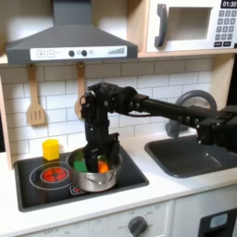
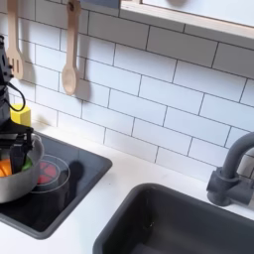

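While the silver pot (image 1: 94, 172) sat on the black stovetop (image 1: 37, 190), holding orange and green pieces, your gripper (image 1: 95, 159) reached down inside it; its jaws were open. A yellow block (image 1: 51, 149) stood just behind.

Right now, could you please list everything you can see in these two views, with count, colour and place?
pot: one, silver, on the black stove, holding a green thing and an orange thing.
yellow block: one, at the stove's back corner, on the first exterior view's left.
burner rings: two, red, beside the pot.
spoon and slotted spatula: one each, wooden, hanging on the white tile wall.
range hood: one, grey, above the stove.
microwave: one, upper right in the first exterior view.
sink: one, dark grey, with a grey tap.
gripper: one, black, lowered into the pot.
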Robot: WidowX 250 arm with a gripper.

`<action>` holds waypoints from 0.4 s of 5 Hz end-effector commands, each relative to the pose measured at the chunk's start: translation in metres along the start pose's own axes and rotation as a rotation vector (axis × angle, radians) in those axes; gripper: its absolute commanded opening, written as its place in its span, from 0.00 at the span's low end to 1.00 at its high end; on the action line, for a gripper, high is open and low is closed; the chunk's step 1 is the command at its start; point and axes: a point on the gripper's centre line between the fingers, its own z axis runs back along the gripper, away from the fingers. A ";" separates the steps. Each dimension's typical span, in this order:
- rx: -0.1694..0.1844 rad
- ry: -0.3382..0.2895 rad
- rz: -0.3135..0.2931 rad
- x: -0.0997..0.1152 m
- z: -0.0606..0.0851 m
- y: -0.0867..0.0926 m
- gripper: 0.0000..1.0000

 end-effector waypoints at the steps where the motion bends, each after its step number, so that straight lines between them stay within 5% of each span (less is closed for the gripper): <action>1: -0.024 -0.004 0.006 0.001 0.010 0.002 1.00; 2: -0.043 -0.001 -0.011 0.001 0.019 -0.003 1.00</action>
